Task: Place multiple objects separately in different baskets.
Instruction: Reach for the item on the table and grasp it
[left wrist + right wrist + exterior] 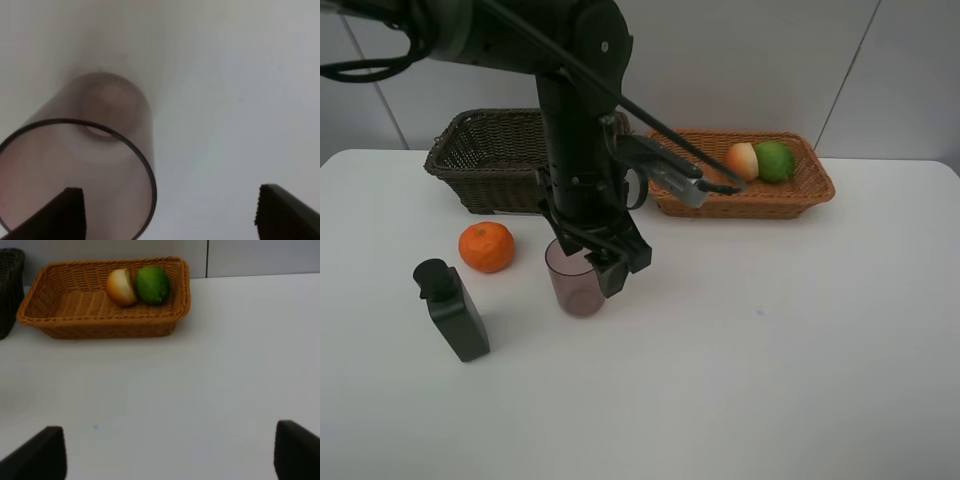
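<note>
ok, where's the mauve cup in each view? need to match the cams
Exterior high: mauve cup upright on the white table, right of the mandarin, under the left fingers.
Left wrist: cup seen close, from above its rim, one finger in front of its mouth.
Right wrist: not in it.
Shared landmark: the white table, in all three.

High camera looks down from the front over the table (pixel 800 360) toward the back wall (pixel 740 60), wide enough for the dark basket (pixel 480 165) and tan basket (pixel 765 205). Left wrist camera hangs very close above the cup (pixel 115 115), peering into its mouth. Right wrist camera sits higher, well back, facing the tan basket. The high view shares both.
</note>
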